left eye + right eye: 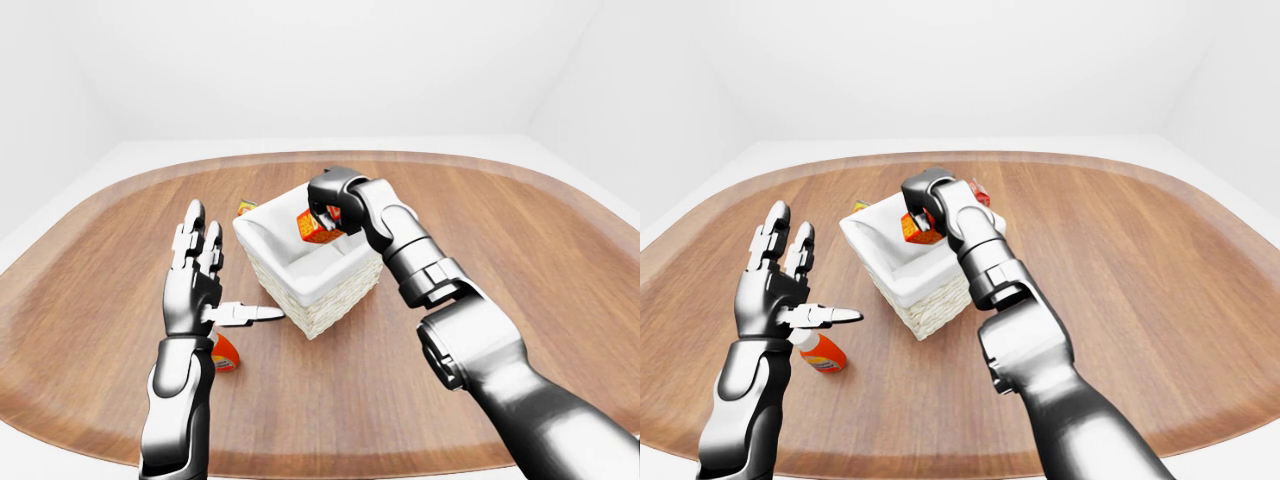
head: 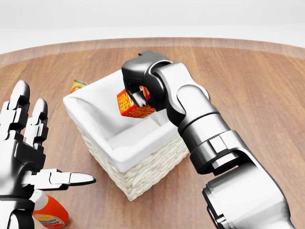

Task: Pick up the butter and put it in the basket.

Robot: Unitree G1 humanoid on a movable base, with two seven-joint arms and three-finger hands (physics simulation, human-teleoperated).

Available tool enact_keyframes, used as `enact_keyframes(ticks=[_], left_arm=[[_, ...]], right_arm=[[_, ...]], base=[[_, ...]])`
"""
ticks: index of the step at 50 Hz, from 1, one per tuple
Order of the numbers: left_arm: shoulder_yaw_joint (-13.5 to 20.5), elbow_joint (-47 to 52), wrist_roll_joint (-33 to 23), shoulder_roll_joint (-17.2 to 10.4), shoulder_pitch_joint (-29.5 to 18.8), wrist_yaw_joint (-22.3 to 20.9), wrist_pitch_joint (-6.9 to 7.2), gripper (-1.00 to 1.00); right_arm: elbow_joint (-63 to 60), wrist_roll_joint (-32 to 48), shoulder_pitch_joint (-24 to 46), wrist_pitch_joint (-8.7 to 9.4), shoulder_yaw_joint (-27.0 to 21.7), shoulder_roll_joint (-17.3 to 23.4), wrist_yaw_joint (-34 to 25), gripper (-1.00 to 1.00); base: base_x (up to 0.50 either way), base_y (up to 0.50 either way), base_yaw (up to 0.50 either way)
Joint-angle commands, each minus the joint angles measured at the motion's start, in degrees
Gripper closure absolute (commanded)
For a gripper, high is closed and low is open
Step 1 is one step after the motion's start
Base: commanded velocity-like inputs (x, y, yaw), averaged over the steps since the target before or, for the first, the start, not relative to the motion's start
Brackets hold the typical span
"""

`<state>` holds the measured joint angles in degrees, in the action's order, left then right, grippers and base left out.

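Holding butter over basket opening, right robot hand fingers closed round box, box tilted, above white liner. Pickup done; release into basket left. Left robot hand spread wide, empty, beside basket above bench.

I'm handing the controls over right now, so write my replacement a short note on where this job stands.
Right hand: shut on the butter, holding the red and yellow box tilted over the white-lined wicker basket, just above its opening.
Left hand: open and empty, fingers spread, raised left of the basket in the head view.
Done: butter picked up and brought over the basket.
Left: lower a little, release it inside, withdraw the arm.
Also there: an orange bottle on the wooden table under the left hand, and a small packet beyond the basket.
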<state>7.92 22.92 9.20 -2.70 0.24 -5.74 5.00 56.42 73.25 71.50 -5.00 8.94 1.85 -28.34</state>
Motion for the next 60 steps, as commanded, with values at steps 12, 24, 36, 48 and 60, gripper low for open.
enact_keyframes(ticks=[12,24,36,48,60], left_arm=[[0.06,-0.06,0.16,0.11,0.57,-0.05,0.00,-1.00],[0.07,-0.09,0.16,0.13,0.53,-0.01,0.00,-1.00],[0.37,-0.42,0.41,-0.05,0.24,-0.10,0.00,-1.00],[0.47,-0.59,0.52,-0.02,0.56,-0.25,0.00,-1.00],[0.34,-0.50,0.46,0.06,0.73,-0.24,0.00,-1.00]], right_arm=[[0.37,3.47,-0.85,0.00,0.17,-1.36,3.11,1.00],[0.47,4.05,-1.21,0.00,0.27,-1.68,3.37,1.00],[-0.26,4.54,-2.40,0.00,0.62,-2.49,3.32,1.00],[-0.59,5.27,-2.64,0.00,0.86,-2.57,3.75,-0.83],[-0.16,5.96,-2.21,0.00,0.78,-2.64,4.37,-1.00]], base=[[0.00,0.00,0.00],[0.00,0.00,0.00],[0.00,0.00,0.00],[0.00,0.00,0.00],[0.00,0.00,0.00]])
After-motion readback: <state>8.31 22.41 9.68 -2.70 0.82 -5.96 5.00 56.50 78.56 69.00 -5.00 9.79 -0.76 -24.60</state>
